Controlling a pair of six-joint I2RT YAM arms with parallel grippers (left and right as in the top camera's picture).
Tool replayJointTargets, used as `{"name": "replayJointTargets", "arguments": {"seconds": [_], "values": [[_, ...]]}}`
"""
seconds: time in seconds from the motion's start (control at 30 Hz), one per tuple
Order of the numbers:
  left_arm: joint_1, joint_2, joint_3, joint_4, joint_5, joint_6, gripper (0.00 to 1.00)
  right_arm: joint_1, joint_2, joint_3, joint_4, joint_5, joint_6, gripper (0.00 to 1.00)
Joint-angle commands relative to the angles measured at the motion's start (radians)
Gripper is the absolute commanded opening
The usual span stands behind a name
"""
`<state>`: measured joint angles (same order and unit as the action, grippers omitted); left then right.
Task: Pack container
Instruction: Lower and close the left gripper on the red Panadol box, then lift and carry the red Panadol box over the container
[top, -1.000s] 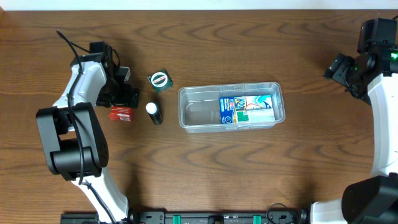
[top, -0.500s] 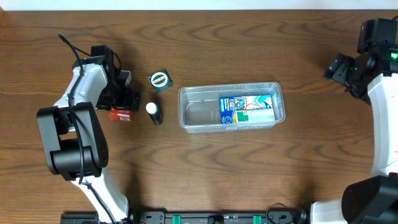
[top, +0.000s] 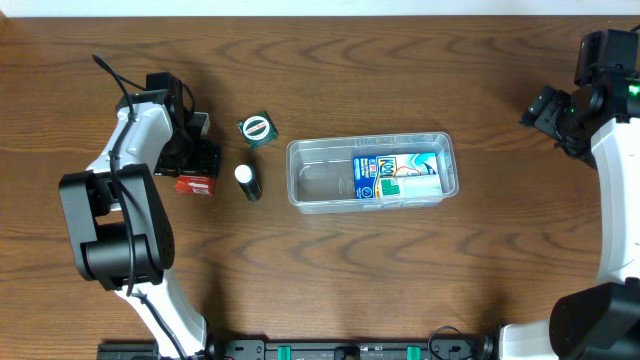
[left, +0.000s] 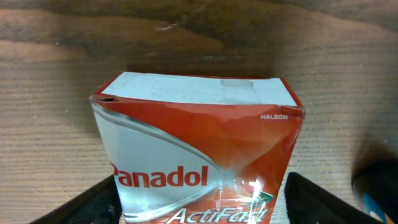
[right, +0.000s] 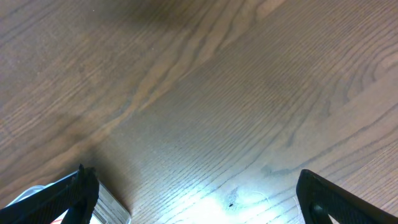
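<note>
Container (top: 320, 186) lies near the middle of the table (top: 330, 280), with a blue and white packet (top: 400, 176) in its right half and its left half bare. I judge the step in hand is the grasp of the red Panadol box (left: 199, 143), which rests on the table to the left, well apart from the container. A white-capped bottle (top: 247, 182) is between them, and a small green box with a round white label is near the bottle. The left end effector (left: 200, 205) is down over the box, with one finger on each side and very near the cardboard. Whether they press on it I cannot tell. The right end effector (right: 196, 196) is spread wide, holds nothing, and hangs over bare wood far to the right. To do this well I would squeeze only until the box is firm, because thin cardboard can dent. Then I would lift straight up before going right, so the bottle is not knocked, and lower the box into the bare left half.
</note>
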<state>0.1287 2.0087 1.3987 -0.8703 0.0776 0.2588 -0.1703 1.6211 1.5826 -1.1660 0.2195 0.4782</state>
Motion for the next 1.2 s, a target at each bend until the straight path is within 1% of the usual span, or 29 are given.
{"name": "replayJointTargets", "arguments": {"seconds": [0.0,0.23,0.4,0.6,0.93,1.0,1.17], "values": [[-0.003,0.013,-0.010,0.000,-0.007,-0.002,0.75,-0.006,0.001,0.002,-0.002,0.008,-0.004,0.99],[-0.023,0.013,-0.053,0.076,-0.008,-0.002,0.74,-0.006,0.001,0.002,-0.001,0.008,-0.004,0.99],[-0.024,0.013,-0.055,0.092,-0.008,-0.002,0.74,-0.006,0.001,0.002,-0.001,0.009,-0.004,0.99],[-0.024,0.013,-0.051,0.095,-0.008,-0.003,0.70,-0.006,0.001,0.002,-0.001,0.008,-0.004,0.99],[-0.024,-0.038,-0.020,0.090,-0.008,-0.089,0.68,-0.006,0.001,0.002,-0.001,0.008,-0.004,0.99],[-0.024,-0.063,-0.015,0.086,-0.008,-0.101,0.68,-0.006,0.001,0.002,-0.001,0.008,-0.004,0.99],[-0.024,-0.164,-0.011,0.079,-0.008,-0.185,0.69,-0.006,0.001,0.002,-0.001,0.008,-0.004,0.99]]}}
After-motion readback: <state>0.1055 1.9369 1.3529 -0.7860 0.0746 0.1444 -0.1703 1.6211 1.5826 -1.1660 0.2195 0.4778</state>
